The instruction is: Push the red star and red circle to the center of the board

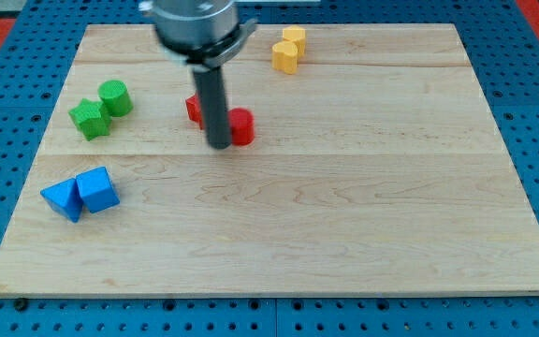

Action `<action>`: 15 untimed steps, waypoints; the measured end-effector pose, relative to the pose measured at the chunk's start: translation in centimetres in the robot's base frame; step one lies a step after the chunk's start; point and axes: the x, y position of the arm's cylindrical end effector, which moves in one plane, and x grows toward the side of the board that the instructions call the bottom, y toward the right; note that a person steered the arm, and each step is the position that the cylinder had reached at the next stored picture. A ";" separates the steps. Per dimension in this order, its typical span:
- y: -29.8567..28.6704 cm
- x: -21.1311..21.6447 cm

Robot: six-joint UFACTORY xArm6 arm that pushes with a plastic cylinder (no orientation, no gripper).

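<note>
My tip (220,145) carries no jaws and grasps nothing. The 2 red blocks flank it above mid-board: the red star (194,109), probably, peeks from behind the rod's left, and the red circle (241,126) touches its right. Centre lies lower right.

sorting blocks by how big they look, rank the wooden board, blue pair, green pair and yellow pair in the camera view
1. wooden board
2. blue pair
3. green pair
4. yellow pair
Blue and green look close; blue lies nearer the view's bottom, so their order is unsure.
</note>
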 end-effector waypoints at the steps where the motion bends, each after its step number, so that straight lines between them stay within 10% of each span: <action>1: -1.8 2.5; 4: -14.8 -3.4; 7: -4.1 -4.2; 15: -9.4 -5.1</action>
